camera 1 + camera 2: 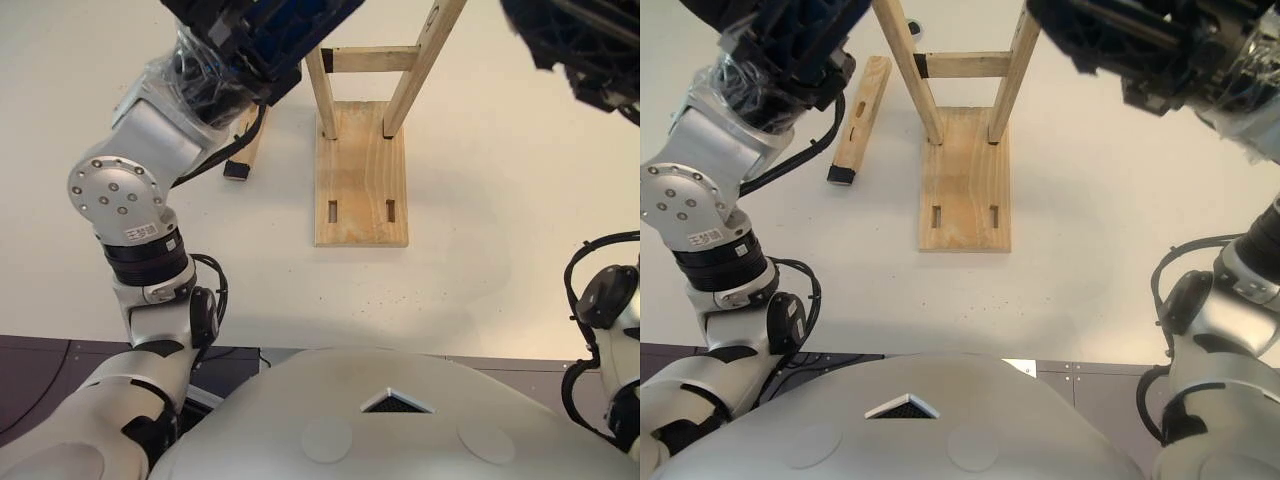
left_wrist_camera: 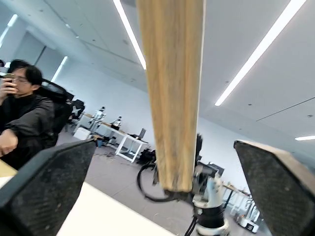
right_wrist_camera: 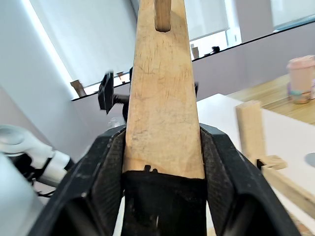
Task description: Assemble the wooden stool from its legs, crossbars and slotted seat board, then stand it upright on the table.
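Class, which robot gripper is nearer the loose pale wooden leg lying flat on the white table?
Left. The left gripper is raised close to the loose wooden leg, left of the slotted wooden seat board; the right gripper is beyond the board, clamped on a separate leg held up in the air.

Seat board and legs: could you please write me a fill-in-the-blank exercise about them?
The seat board lies flat, with ___ of its slots empty. A ___ joins the two standing legs. The right pincer is ___ on another leg. A loose leg lies to the robot's ___ of the board.
Missing: two; crossbar; shut; left.
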